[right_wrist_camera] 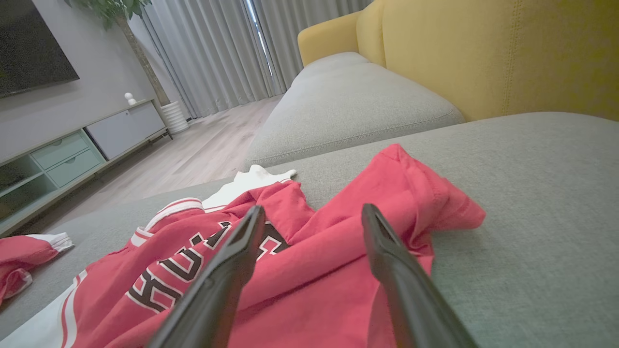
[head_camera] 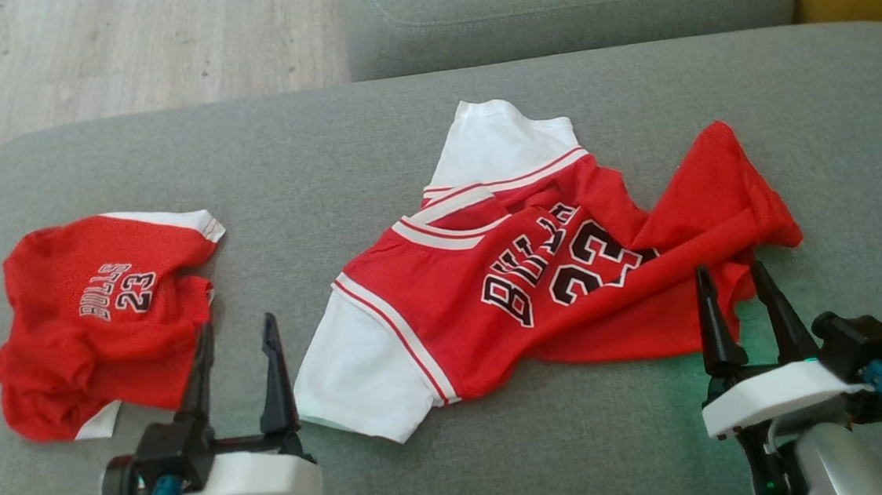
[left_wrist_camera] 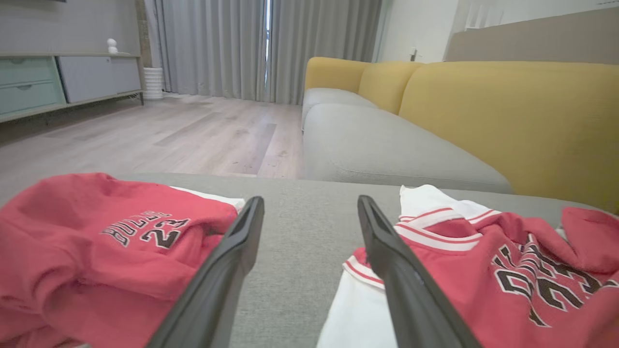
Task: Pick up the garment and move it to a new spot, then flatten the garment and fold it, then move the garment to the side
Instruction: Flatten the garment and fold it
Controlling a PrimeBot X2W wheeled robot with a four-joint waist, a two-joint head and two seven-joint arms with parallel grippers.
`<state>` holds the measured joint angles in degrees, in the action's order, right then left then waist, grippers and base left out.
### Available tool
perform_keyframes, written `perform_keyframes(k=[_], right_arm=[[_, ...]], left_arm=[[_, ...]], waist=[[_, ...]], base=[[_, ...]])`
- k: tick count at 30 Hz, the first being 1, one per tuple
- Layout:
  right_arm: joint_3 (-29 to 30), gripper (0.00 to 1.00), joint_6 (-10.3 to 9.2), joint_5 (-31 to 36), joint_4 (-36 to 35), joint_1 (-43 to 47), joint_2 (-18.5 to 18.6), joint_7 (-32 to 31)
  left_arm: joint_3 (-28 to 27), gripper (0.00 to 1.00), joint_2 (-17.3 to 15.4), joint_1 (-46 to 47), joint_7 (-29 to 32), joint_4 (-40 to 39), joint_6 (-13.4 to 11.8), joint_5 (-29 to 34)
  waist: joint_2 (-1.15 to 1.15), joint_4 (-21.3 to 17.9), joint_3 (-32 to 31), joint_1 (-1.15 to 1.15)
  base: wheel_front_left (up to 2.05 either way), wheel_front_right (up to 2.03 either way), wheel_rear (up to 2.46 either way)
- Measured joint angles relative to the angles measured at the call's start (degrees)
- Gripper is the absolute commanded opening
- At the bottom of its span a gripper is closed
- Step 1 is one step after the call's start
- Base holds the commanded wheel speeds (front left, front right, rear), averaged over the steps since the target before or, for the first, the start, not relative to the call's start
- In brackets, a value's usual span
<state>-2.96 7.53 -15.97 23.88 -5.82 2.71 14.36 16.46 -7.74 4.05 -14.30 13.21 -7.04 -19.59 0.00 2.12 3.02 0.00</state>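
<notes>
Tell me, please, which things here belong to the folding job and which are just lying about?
For the job: the crumpled jersey mid-cushion; the left gripper and right gripper, both open; the grey cushion it lies on.
Lying about: the small red garment at the left, perhaps already set aside; the yellow backrest; the cabinet; the wooden floor.

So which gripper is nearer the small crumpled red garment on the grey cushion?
Left. The left gripper is open beside the small crumpled red garment, one finger at its edge. The right gripper is across the cushion, open at the larger red-and-white jersey.
</notes>
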Motion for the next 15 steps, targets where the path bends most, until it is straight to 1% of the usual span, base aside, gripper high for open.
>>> perform_keyframes(k=[6,10,15], right_arm=[[0.1,1.00,0.00,0.0,-0.3,0.0,0.0,0.0],[0.3,1.00,0.00,0.0,-0.6,0.0,0.0,0.0],[0.4,1.00,0.00,0.0,-0.7,0.0,0.0,0.0]], left_arm=[[-0.5,1.00,1.2,-1.0,-0.1,1.2,1.6,0.0],[-1.4,1.00,1.3,-1.0,-0.1,1.9,2.6,0.2],[-0.2,1.00,1.6,-0.7,0.2,5.7,4.1,0.2]], waist=[[0.00,-0.4,0.7,0.00],[0.00,-0.4,1.2,0.00],[0.00,-0.1,1.8,0.00]], base=[[0.00,0.00,0.00],[0.00,0.00,0.00],[0.00,0.00,0.00]])
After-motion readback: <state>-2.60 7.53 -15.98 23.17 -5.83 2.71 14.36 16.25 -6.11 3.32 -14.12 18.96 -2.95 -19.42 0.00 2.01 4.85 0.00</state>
